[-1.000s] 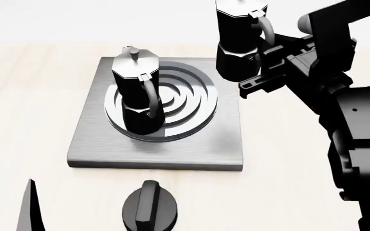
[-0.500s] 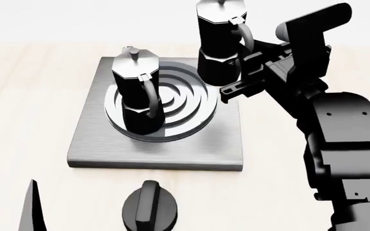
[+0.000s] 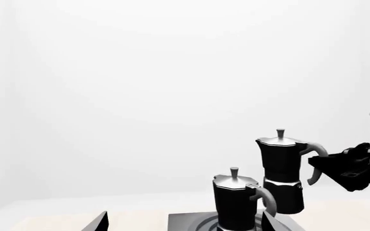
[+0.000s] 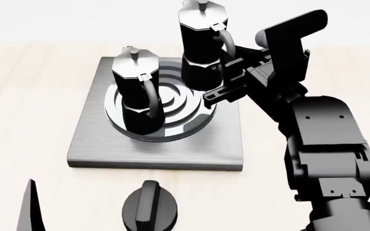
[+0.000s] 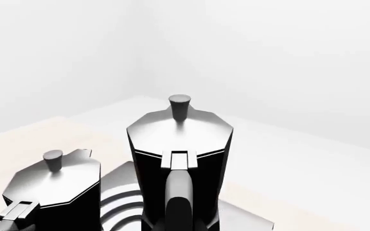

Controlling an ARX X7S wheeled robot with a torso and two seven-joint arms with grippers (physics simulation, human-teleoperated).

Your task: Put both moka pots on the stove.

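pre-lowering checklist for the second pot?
1. Right claw on the carried pot by its handle: ok.
2. Carried pot upright: ok.
3. Carried pot over the stove: ok, over the far right of the burner.
4. First pot seated on the burner: ok.
5. Gap between the two pots: apart in the left wrist view, ok.
6. Carried pot's height above the burner: cannot tell.

A black round knob (image 4: 150, 208) with a ridge sits on the pale wooden table (image 4: 24, 101). White backdrop behind.
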